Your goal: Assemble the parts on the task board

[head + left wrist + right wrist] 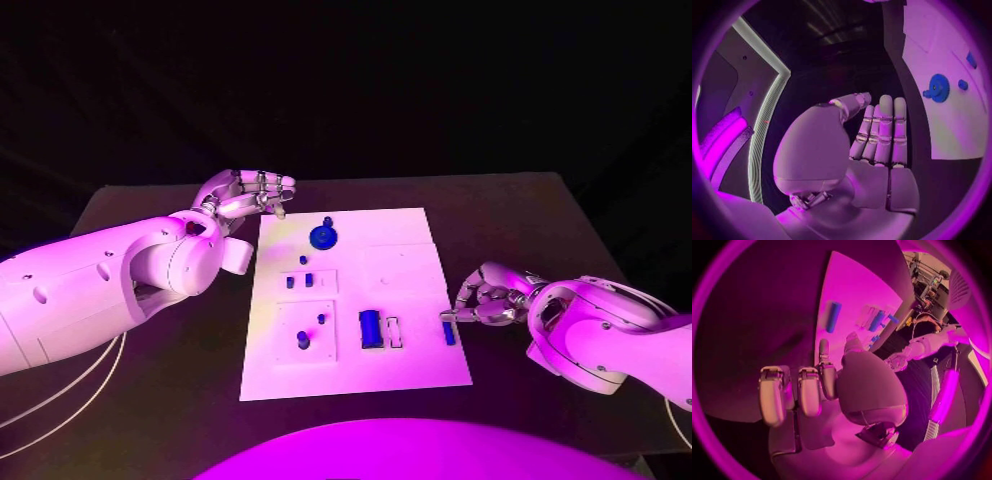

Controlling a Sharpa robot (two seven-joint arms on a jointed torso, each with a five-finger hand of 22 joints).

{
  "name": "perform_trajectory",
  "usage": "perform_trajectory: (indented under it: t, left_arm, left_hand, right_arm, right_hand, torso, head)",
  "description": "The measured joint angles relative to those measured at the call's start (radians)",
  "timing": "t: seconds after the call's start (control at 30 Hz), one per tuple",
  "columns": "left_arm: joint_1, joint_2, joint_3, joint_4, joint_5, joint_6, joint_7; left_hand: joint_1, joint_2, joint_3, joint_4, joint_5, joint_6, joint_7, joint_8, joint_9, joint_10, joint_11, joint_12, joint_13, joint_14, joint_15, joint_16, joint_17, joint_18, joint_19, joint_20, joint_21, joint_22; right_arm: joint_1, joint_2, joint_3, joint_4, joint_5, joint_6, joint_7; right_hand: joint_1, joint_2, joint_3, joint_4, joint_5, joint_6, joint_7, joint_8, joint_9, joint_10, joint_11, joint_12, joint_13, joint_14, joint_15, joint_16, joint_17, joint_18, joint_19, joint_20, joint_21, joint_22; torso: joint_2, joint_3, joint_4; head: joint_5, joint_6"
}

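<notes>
Though near — part (449, 332) beside right hand (483, 303)

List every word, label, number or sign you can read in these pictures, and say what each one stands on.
None can be read.
The white board shows faint outlined boxes and no lettering.
The blue parts, such as the gear and the long block, carry no marks that can be made out.
The left hand, the right hand and the black table show no label or number.
</notes>
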Motion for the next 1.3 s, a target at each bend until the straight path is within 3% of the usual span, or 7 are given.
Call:
perform_trajectory:
  t: [0.4,0.9,1.0,1.07,1.17,1.2,1.3]
  left_arm:
    - [0.000,-0.001,0.000,0.000,0.000,0.000,0.000]
    - [0.000,-0.002,0.000,0.000,0.000,0.001,0.001]
    - [0.000,-0.002,0.000,0.000,0.000,0.001,0.001]
    - [0.000,-0.002,0.000,0.000,0.000,0.001,0.001]
    - [0.000,-0.002,0.000,0.000,0.000,0.001,0.001]
    - [0.000,-0.002,0.000,0.000,0.000,0.001,0.001]
    - [0.000,-0.002,0.000,0.000,0.000,0.001,0.001]
  left_hand:
    - [0.000,0.000,0.000,0.000,0.000,0.000,0.000,0.000,0.001,0.000,0.000,0.000,0.000,0.000,0.000,0.000,0.000,0.000,0.000,0.000,0.000,0.000]
    - [-0.004,0.004,0.000,0.000,0.000,0.000,0.000,0.000,0.001,-0.004,-0.004,0.005,0.000,0.000,0.000,0.000,0.000,0.000,0.000,0.000,0.000,-0.001]
    - [-0.004,0.004,0.000,0.000,0.000,0.000,0.000,0.000,0.001,-0.004,-0.004,0.005,0.000,0.000,0.000,0.000,0.000,0.000,0.000,0.000,0.000,-0.001]
    - [-0.004,0.004,0.000,0.000,0.000,0.000,0.000,0.000,0.002,-0.004,-0.004,0.005,0.000,0.000,0.000,0.000,0.000,0.000,0.000,0.000,0.000,-0.001]
    - [-0.004,0.004,0.000,0.000,0.000,0.000,0.000,0.000,0.002,-0.004,-0.004,0.005,0.000,0.000,0.000,0.000,0.000,0.000,0.000,0.000,0.000,-0.001]
    - [-0.004,0.004,0.000,0.000,0.000,0.000,0.000,0.000,0.002,-0.004,-0.004,0.005,0.000,0.000,0.000,0.000,0.000,0.000,0.000,0.000,0.000,-0.001]
    - [-0.004,0.004,0.000,0.000,0.000,0.000,0.000,0.000,0.002,-0.004,-0.004,0.005,0.000,0.000,0.000,0.000,0.000,0.000,0.000,0.000,0.000,-0.001]
  right_arm:
    - [-0.033,0.023,-0.002,-0.009,-0.029,0.028,-0.007]
    - [-0.042,0.051,0.001,-0.041,-0.078,0.043,-0.009]
    - [-0.046,0.061,0.003,-0.047,-0.093,0.043,-0.009]
    - [-0.048,0.067,0.003,-0.048,-0.102,0.043,-0.009]
    - [-0.050,0.073,0.004,-0.049,-0.115,0.042,-0.009]
    - [-0.050,0.074,0.005,-0.048,-0.119,0.041,-0.009]
    - [-0.051,0.077,0.005,-0.043,-0.126,0.040,-0.007]
  right_hand:
    - [0.022,0.000,0.000,0.000,0.006,0.011,-0.006,0.004,0.006,0.000,0.000,0.000,0.001,0.000,0.000,0.004,0.001,0.000,0.000,0.000,0.005,0.000]
    - [0.118,-0.002,0.015,-0.006,-0.010,0.028,-0.009,0.014,0.026,-0.001,0.002,-0.002,0.005,0.000,0.001,0.004,0.001,0.000,0.000,0.000,0.005,0.000]
    - [0.166,-0.018,0.060,-0.005,-0.051,0.027,-0.010,0.014,0.131,0.001,-0.002,-0.007,0.030,-0.001,0.002,0.004,0.001,0.000,0.000,0.000,0.005,0.000]
    - [0.182,-0.034,0.088,-0.008,-0.054,0.026,-0.011,0.014,0.165,-0.001,-0.005,-0.012,0.030,0.001,-0.001,0.004,0.001,0.000,0.000,0.000,0.008,0.000]
    - [0.213,-0.065,0.148,-0.006,-0.053,0.032,-0.018,0.010,0.169,-0.002,-0.011,-0.021,0.029,0.000,-0.008,0.004,0.001,0.000,0.004,-0.004,0.009,0.000]
    - [0.221,-0.073,0.168,-0.002,-0.045,0.033,-0.019,-0.011,0.169,-0.001,-0.013,-0.021,0.029,0.000,-0.008,0.004,0.000,0.000,0.004,-0.004,0.009,0.000]
    - [0.241,-0.093,0.216,0.012,0.011,0.041,-0.021,-0.036,0.169,-0.001,-0.015,-0.020,0.006,0.000,-0.011,0.004,0.000,0.000,0.000,-0.007,0.009,0.001]
  torso:
    - [0.000,-0.0015,0.0018]
    - [0.000,-0.0015,0.0016]
    - [0.000,-0.0012,0.0015]
    - [0.000,-0.0011,0.0016]
    - [0.000,-0.0011,0.0017]
    - [0.000,-0.0011,0.0017]
    - [0.000,-0.0012,0.0017]
  head:
    - [0.002,-0.005]
    - [0.005,-0.008]
    - [0.006,-0.008]
    - [0.006,-0.008]
    - [0.006,-0.008]
    - [0.005,-0.008]
    - [0.004,-0.008]
